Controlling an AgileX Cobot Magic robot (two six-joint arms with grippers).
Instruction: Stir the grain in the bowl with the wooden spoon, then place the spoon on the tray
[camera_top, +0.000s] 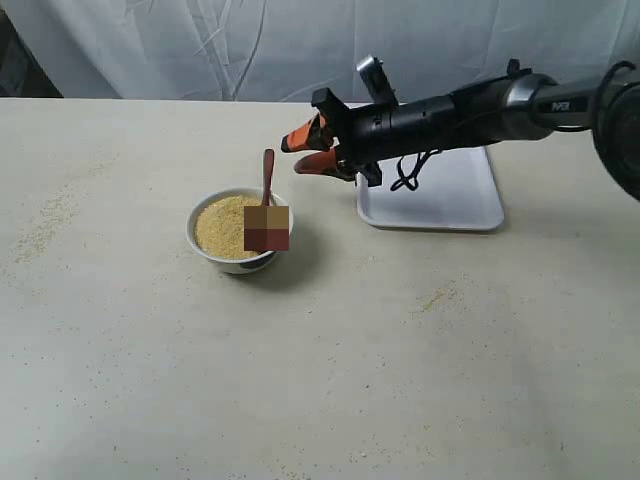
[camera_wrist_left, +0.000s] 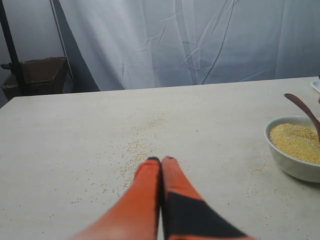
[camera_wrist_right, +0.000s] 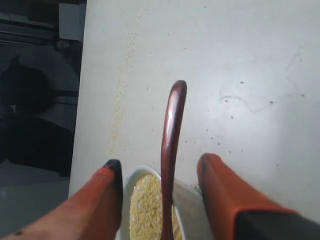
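- The wooden spoon (camera_top: 267, 180) stands in the bowl (camera_top: 225, 263) with its scoop sunk in the grain (camera_top: 220, 225) and its handle rising toward 12 o'clock.
- Grain fills the bowl nearly to the rim. The tray (camera_top: 460, 200), near 3 o'clock, shows nothing on its visible part.
- The right gripper (camera_top: 292, 157), at 1 o'clock, gapes wide and holds nothing.
- This looks like the reach for the spoon; next, the gripper should advance and clamp the handle.
- The left gripper (camera_wrist_left: 161, 161) is pressed closed and holds nothing.

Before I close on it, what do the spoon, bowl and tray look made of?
Spoon: dark reddish-brown wood, seemingly lacquered, since a highlight runs along the handle. Bowl: smooth white wall, likely glazed ceramic, possibly plastic. Tray: smooth white with a thin low rim, probably plastic.
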